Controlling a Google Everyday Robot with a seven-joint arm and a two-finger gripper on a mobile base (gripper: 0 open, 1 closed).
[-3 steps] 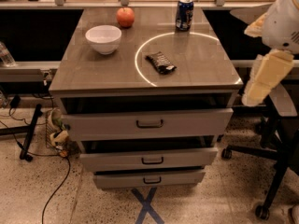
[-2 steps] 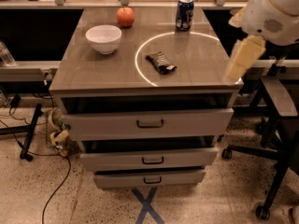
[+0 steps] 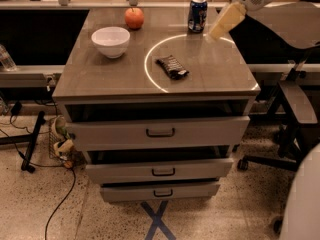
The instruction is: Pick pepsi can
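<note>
The pepsi can (image 3: 197, 15) stood upright at the far edge of the cabinet top (image 3: 100, 76), right of centre. The gripper (image 3: 223, 24) hung over the far right corner, just beside the can; whether it was open or closed could not be told. An apple (image 3: 134, 18), a white bowl (image 3: 111, 40) and a black wrapper (image 3: 172, 66) lay further left

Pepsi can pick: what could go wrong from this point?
1. The gripper hangs low, close beside the upright pepsi can, and is tilted at a slant. A sideways brush could tip the can over.
2. The can stands near the rear edge of the cabinet top, so a push might send it off the back.
</note>
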